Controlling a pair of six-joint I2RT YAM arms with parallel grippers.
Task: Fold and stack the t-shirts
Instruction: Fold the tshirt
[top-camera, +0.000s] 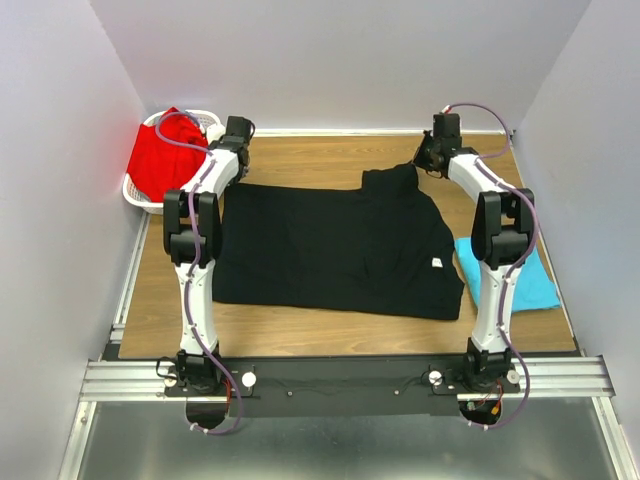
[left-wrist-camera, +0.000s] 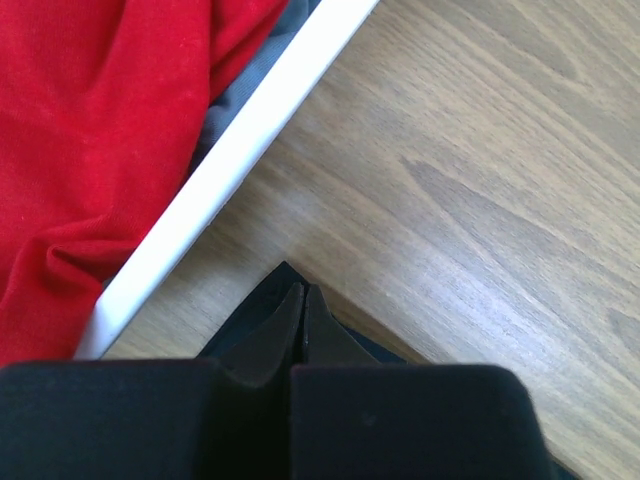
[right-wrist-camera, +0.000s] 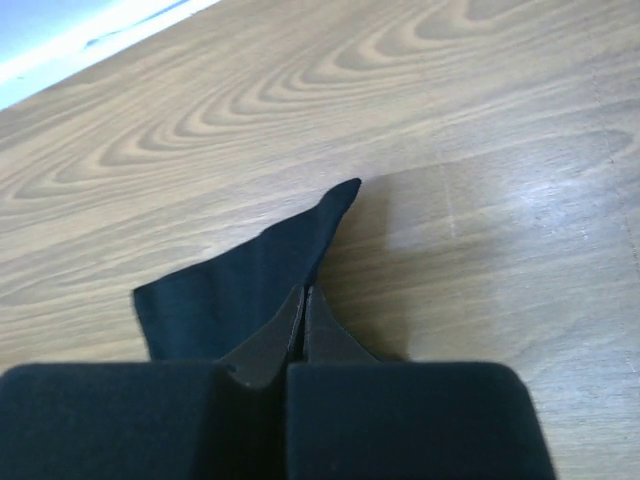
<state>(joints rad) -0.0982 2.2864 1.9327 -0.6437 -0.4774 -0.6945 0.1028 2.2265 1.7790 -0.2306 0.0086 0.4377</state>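
**Pinched at both far corners, ready for the fold**

Starting at the near edge of the table: black shirt spread broad and mostly flat across the middle. Just off its right side, along the right edge, turquoise shirt, flat, partly hidden behind the right arm.

Further back, right claw pressed together on a far corner of the black cloth, peaked up from the wood. Left claw likewise pressed tight near the far left corner, black cloth tucked under the tips. Looks like a pinch, though with little cloth on show.

Right at the far left corner, red shirt heaped in the basket.

Handling call: light, limp, no stiffness whatever. Bound to sag and drag between the two grips, and likely to slip out of a shallow pinch. Best taken at corners or hem, deep between the tips, with both sides moved together to keep the fold square.
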